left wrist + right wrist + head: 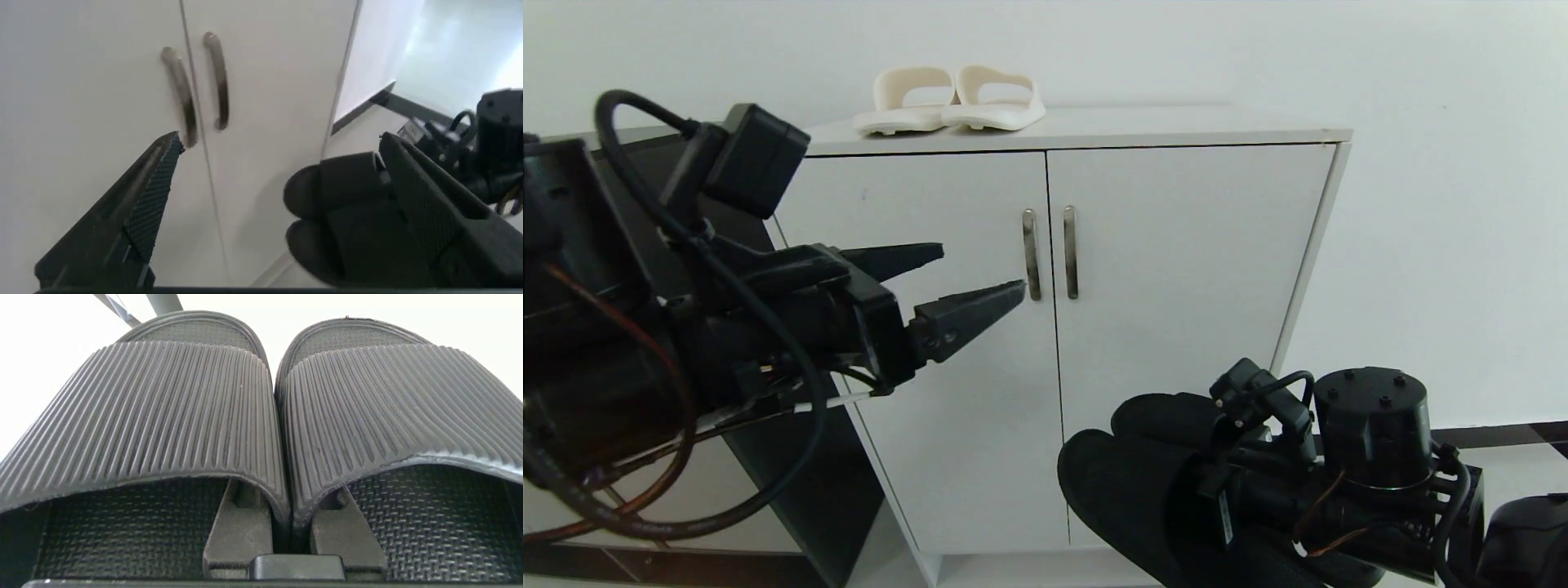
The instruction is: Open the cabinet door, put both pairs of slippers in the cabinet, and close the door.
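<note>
The white cabinet (1192, 343) is standing against the wall, with both doors closed and the two metal handles lying side by side at the middle. The pair of cream slippers (952, 102) is resting on top of the cabinet, near its left end, the two shoes touching each other.

The left gripper (980, 268) is hovering in front of the left door, with its fingers spread wide apart and holding nothing. Its nearer fingertip is sitting just beside the left handle (1031, 255), but I cannot tell if it is touching it.

The right gripper (288, 514) is hanging low in front of the right door. It is pinching the pair of black slippers (1127, 482) together, one finger going under each strap and pressing the two inner sides against each other. The toes of the slippers are pointing toward the cabinet.
</note>
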`<state>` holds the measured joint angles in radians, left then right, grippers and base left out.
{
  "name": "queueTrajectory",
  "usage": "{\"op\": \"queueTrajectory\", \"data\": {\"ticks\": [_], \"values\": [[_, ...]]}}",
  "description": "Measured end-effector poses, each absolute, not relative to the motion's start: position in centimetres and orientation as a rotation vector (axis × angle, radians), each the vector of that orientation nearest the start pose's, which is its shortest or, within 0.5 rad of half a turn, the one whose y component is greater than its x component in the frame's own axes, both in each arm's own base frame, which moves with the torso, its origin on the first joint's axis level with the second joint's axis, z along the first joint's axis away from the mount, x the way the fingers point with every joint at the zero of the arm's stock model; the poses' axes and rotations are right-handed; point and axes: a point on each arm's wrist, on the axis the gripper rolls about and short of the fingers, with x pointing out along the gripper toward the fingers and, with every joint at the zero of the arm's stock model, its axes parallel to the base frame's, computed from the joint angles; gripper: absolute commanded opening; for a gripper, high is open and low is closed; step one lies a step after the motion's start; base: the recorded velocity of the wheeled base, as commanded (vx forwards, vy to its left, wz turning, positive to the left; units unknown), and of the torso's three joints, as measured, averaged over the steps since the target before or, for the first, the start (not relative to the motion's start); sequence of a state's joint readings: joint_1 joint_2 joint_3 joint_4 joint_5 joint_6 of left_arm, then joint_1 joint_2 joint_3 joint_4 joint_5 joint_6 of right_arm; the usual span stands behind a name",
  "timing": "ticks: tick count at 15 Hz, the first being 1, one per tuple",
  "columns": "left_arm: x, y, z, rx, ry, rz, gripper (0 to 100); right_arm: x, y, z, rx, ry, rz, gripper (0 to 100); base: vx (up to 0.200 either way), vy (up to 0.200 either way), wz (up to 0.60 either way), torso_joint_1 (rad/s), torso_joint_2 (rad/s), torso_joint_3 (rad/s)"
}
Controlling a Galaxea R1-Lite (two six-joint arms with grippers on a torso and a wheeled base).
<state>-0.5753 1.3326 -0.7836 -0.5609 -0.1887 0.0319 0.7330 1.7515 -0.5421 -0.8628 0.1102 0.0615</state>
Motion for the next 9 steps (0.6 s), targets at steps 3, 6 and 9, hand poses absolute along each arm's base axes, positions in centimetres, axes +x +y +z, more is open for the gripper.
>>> {"op": "queueTrajectory", "data": {"ticks": [3,6,9], "values": [[18.8,-14.1,27.5,-0.039,0.078,-0.972,100,20.8,19.1,12.3,-0.053,0.367,0.823,0,0.0,0.0,0.0,0.0,0.0,0.0],[19.2,-15.0,29.3,-0.185,0.178,-1.158,100,20.8,19.1,12.3,-0.055,0.368,0.826,0,0.0,0.0,0.0,0.0,0.0,0.0],[20.4,-15.9,30.1,-0.246,0.21,-1.213,100,20.8,19.1,12.2,-0.055,0.368,0.826,0,0.0,0.0,0.0,0.0,0.0,0.0]]}}
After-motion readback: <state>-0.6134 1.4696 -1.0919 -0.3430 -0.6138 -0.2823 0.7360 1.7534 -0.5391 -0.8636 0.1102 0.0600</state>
